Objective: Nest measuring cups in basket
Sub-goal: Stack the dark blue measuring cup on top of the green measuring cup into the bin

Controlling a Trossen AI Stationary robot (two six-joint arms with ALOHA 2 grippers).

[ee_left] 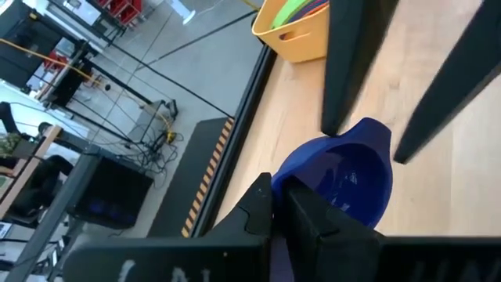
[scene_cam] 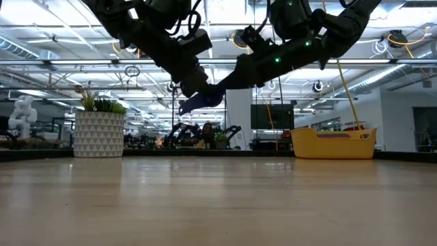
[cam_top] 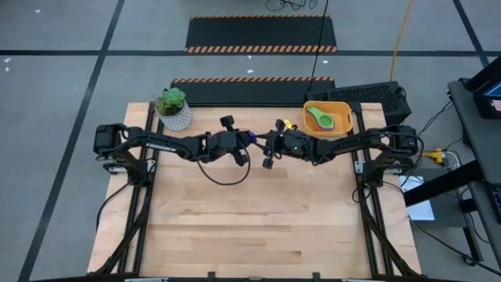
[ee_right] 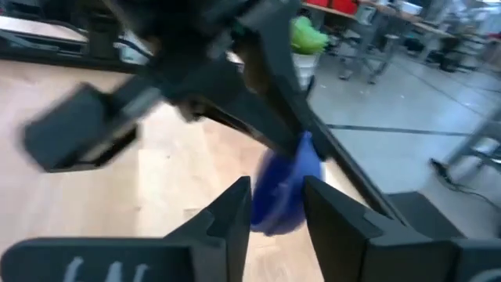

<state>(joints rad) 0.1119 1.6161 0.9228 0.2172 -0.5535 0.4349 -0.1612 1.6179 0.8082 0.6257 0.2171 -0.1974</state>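
We note the dark blue plastic measuring cup clamped in the left claw mid-air above the worktop, lying straight between the parted fingers of the right claw (the nearer to the yellow-orange plastic basket).

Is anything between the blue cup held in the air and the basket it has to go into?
Nothing visible on the table between them. The blue cup hangs in the left gripper, the right gripper open around it; that arm lies toward the basket, which holds a green cup.
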